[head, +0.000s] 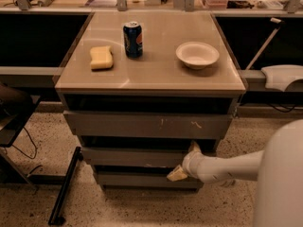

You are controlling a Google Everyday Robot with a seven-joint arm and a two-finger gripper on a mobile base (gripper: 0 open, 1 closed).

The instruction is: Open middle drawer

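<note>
The cabinet has three grey drawer fronts. The middle drawer (pixel 132 156) is the plain front between the scratched top front (pixel 147 125) and the short bottom front (pixel 142 179); it sits nearly flush. My gripper (pixel 185 161) comes in from the right on a white arm and is at the right end of the middle front. It is open, with one fingertip (pixel 194 148) at the front's top edge and the other (pixel 177 175) below its bottom edge. It holds nothing.
On the cabinet top (pixel 151 77) stand a yellow sponge (pixel 101 57), a blue soda can (pixel 133 39) and a white bowl (pixel 197 55). A black stand leg (pixel 64 188) lies on the floor at the left. My white body (pixel 281 183) fills the lower right.
</note>
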